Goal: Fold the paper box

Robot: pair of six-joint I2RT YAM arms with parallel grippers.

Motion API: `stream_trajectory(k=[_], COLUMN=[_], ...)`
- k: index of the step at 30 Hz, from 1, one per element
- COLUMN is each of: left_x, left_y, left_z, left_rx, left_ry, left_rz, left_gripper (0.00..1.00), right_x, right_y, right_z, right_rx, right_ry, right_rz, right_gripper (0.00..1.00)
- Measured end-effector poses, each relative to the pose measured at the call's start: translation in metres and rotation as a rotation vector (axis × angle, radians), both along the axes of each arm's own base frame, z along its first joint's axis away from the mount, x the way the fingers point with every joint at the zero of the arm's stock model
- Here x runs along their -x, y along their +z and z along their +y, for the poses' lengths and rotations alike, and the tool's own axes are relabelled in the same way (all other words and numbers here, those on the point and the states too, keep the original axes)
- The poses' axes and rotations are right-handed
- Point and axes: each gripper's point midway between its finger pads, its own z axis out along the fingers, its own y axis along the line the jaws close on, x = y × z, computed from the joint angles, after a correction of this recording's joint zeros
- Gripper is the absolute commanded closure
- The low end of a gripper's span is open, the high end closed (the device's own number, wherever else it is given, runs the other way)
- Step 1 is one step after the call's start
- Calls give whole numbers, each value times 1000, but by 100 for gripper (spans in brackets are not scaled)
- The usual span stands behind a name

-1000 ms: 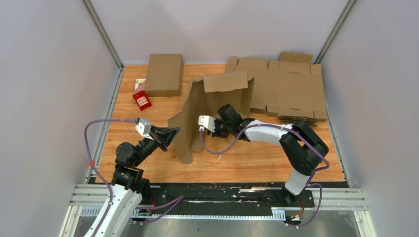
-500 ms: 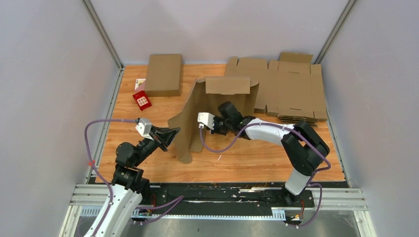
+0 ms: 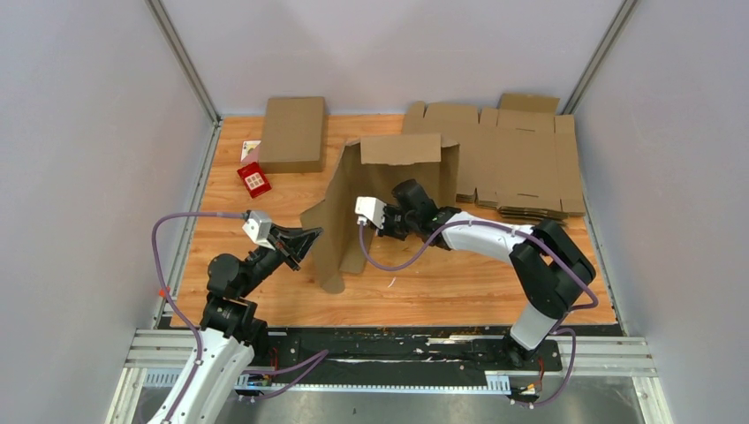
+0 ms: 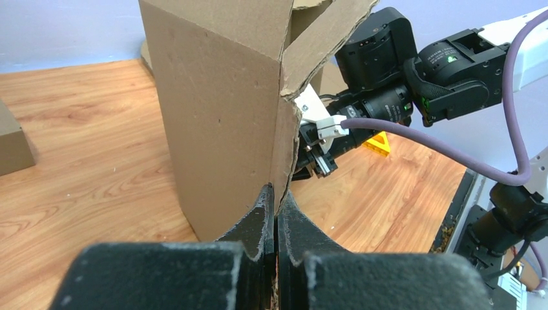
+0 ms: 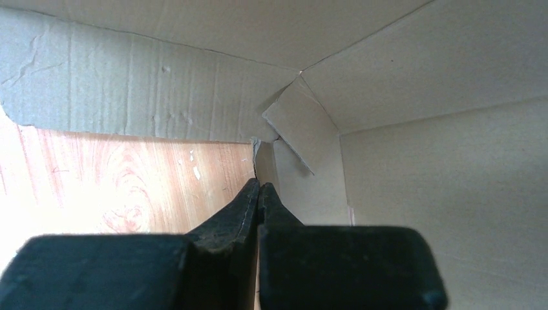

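Observation:
The paper box [image 3: 402, 150] stands upright in the middle of the table, half folded, with its top flap bent over toward me. My left gripper [image 4: 276, 197] is shut on the box's near vertical edge [image 4: 284, 139]; in the top view it [image 3: 311, 235] meets the box's left panel. My right gripper [image 5: 259, 186] reaches inside the box and is shut on the edge of an inner panel [image 5: 304, 174]. A small corner flap [image 5: 297, 123] sits just above its tips. From above, the right fingertips are hidden behind the cardboard.
A thick pile of flat brown blanks [image 3: 521, 163] lies at the back right. A closed brown box [image 3: 291, 132] sits at the back left, with a small red pack [image 3: 253, 179] beside it. Grey walls close in both sides.
My right gripper has shut on the inner panel. The box's top flap has swung from tilted to level. The left gripper has not moved.

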Motion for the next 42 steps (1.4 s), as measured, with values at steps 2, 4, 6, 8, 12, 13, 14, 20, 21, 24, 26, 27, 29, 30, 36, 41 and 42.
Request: stream_trajectory(k=[2,4,6,8,12,13,14,20,21,24,26,27,29,30,36,41,42], left_x=[0,0,-1,-1,-1,-2,-2,-4,-4,-5,-6,-7,-8,-8,-8,-6,-5], left_y=[0,0,0,-1,-2,-2,-2,-4,-4,-4,-7,-8,-9,-9,-9,-7,-7], left_z=[0,0,1,2,4,4,5,7,7,8,11,13,16,17,17,4,2], left_rx=[0,0,-2,-5,-13,-15,-15,-22,-24,-27,-35,-39,-41,-42,-41,-28,-24], left_ry=[1,2,6,14,26,31,35,47,49,59,78,89,109,120,115,35,22], left_rz=[0,0,-1,0,-4,-4,-5,-6,-7,-7,-3,0,3,3,4,7,7], left_gripper=[100,100,100,100,100,100,100,100,100,100,100,100,100,100,100,100,100], right_x=[-2,-4,-5,-6,-9,-10,-11,-15,-15,-16,-19,-21,-22,-23,-22,-15,-13], right_y=[3,5,8,9,12,12,12,14,14,14,14,14,13,13,14,15,15], right_z=[0,0,-2,-3,-4,-4,-4,-6,-6,-7,-10,-11,-13,-14,-13,-4,-2], right_rx=[-5,-12,-17,-19,-24,-24,-26,-31,-29,-30,-27,-25,-23,-24,-35,-52,-53], right_ry=[-10,-22,-36,-44,-64,-68,-71,-87,-90,-100,-122,-131,-142,-146,-147,-122,-116], right_rz=[-5,-16,-27,-33,-43,-43,-42,-52,-53,-52,-56,-56,-56,-54,-40,-24,-25], right_gripper=[100,100,100,100,100,100,100,100,100,100,100,100,100,100,100,100,100])
